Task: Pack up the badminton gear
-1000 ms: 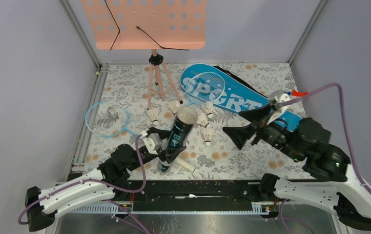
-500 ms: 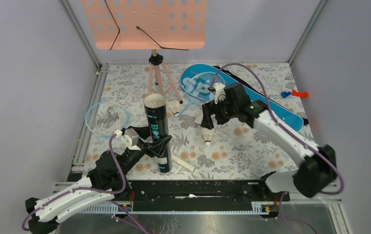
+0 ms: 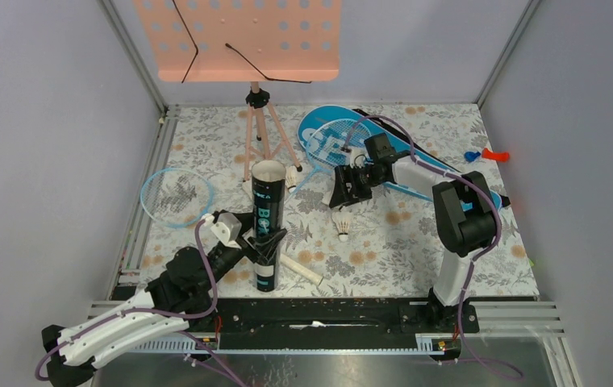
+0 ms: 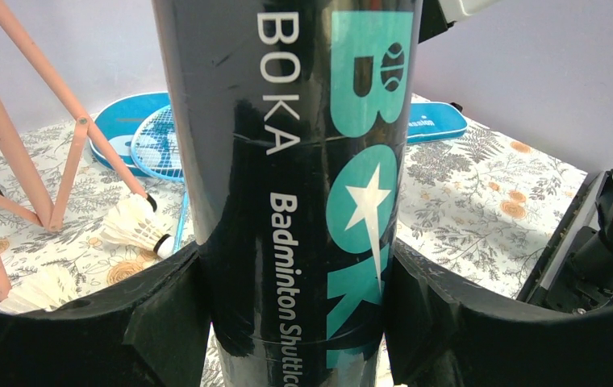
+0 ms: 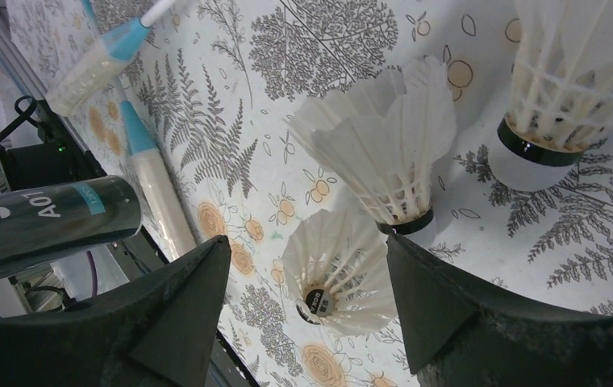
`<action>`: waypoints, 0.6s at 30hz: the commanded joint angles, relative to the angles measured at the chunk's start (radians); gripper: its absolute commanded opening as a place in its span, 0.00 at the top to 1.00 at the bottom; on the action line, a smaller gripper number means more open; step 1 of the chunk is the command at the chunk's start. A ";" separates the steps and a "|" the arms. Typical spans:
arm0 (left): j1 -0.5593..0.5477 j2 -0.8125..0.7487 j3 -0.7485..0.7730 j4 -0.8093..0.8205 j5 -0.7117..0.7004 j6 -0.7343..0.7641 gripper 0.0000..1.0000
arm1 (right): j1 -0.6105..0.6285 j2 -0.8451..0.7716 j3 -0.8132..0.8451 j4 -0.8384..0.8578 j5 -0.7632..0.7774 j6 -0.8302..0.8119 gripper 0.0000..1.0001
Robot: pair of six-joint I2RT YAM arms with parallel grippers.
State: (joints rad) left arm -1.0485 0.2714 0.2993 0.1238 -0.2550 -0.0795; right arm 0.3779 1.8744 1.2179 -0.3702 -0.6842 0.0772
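My left gripper [image 3: 260, 247] is shut on the long black lettered tube [image 3: 264, 218], holding it upright near the front of the table; the tube fills the left wrist view [image 4: 303, 185] between my fingers [image 4: 170, 314]. My right gripper [image 3: 344, 192] is open and hovers low over white shuttlecocks; in the right wrist view [image 5: 307, 242] one shuttlecock [image 5: 339, 274] lies between the jaws, untouched, with two more [image 5: 392, 153] just beyond. One shuttlecock [image 3: 341, 224] lies nearer me. One light-blue racket [image 3: 176, 196] lies at the left. The other rests on the blue SPORT bag [image 3: 404, 161].
The peach music stand [image 3: 251, 36] on its tripod [image 3: 259, 133] stands at the back, just behind the tube. A pale racket handle [image 3: 299, 270] lies beside the tube's base. A small red and blue item [image 3: 485, 155] lies by the right wall.
My right arm swung from the right side to the middle and came down over the shuttlecocks, jaws open. My left arm tilted the tube upright and shifted it slightly.
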 commanded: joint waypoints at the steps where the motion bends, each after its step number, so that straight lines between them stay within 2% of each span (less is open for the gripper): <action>1: -0.001 0.008 0.026 0.067 0.004 0.001 0.82 | 0.006 -0.060 -0.036 0.065 -0.045 0.010 0.23; 10: -0.001 -0.002 0.021 0.074 0.028 0.011 0.82 | 0.007 -0.097 -0.125 0.074 -0.043 0.040 0.40; 13: -0.001 -0.002 0.016 0.077 0.030 0.010 0.82 | 0.009 -0.136 -0.165 0.094 -0.038 0.046 0.51; 14: -0.001 -0.001 0.015 0.079 0.031 0.010 0.82 | 0.010 -0.147 -0.179 0.101 -0.036 0.053 0.56; 18: -0.001 0.007 0.015 0.084 0.028 0.015 0.82 | 0.030 -0.178 -0.226 0.118 -0.037 0.069 0.93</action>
State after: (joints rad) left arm -1.0485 0.2787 0.2993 0.1219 -0.2424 -0.0765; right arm 0.3828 1.7607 1.0218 -0.2913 -0.7006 0.1268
